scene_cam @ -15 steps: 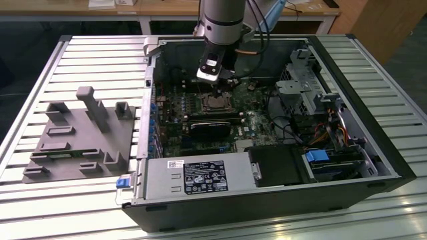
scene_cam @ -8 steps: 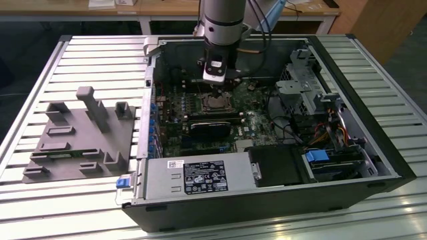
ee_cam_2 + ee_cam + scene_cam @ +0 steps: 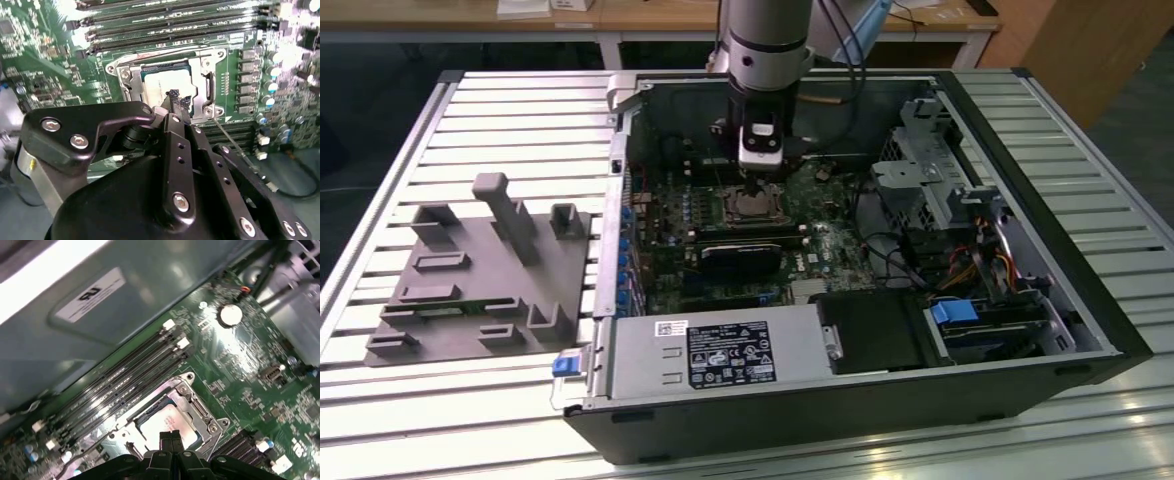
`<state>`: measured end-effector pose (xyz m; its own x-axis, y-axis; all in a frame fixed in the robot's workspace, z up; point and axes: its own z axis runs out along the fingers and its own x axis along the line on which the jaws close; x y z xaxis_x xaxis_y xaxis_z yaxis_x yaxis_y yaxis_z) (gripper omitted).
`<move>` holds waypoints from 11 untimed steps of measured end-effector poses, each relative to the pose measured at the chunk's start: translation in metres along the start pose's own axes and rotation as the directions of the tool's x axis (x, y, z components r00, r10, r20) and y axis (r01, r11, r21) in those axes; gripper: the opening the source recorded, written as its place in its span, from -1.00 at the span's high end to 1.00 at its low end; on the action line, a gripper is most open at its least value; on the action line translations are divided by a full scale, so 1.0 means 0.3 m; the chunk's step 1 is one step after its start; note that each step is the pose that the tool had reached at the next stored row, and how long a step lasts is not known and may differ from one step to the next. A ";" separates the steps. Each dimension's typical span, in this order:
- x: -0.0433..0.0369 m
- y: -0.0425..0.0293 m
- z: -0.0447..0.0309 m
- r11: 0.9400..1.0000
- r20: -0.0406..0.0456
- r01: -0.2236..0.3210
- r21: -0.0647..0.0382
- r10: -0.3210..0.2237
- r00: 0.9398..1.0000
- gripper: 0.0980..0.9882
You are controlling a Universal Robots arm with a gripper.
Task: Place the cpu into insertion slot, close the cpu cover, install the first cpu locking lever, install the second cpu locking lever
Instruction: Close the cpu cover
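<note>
The cpu (image 3: 159, 82) (image 3: 169, 421) lies flat in the insertion slot (image 3: 753, 207) on the green board, its silver-grey top showing. The cpu cover (image 3: 207, 86) (image 3: 199, 412) lies down around it as a silver frame. A thin wire locking lever (image 3: 231, 141) (image 3: 75, 460) stands out from one side of the socket, away from the frame. My gripper (image 3: 176, 99) (image 3: 171, 436) (image 3: 755, 186) hangs just over the edge of the cpu. Its black fingertips are pressed together and hold nothing. Whether they touch the cpu I cannot tell.
Long black memory slots (image 3: 170, 30) (image 3: 125, 385) run beside the socket. A black heatsink block (image 3: 739, 258) sits close to the socket inside the open case. The case wall (image 3: 130, 300) rises nearby. A grey fixture plate (image 3: 480, 270) lies at the exterior view's left.
</note>
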<state>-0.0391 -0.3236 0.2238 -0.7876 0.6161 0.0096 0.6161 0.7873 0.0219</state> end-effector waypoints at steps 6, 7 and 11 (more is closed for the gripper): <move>0.000 0.000 0.001 0.994 -0.002 0.109 0.001 -0.109 0.994 0.98; 0.000 0.000 0.001 0.992 -0.003 0.127 0.001 -0.127 0.992 0.98; 0.000 0.000 0.002 0.980 -0.005 0.199 0.001 -0.199 0.980 0.98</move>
<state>-0.0391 -0.3236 0.2234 -0.8945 0.4469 0.0097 0.4470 0.8942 0.0220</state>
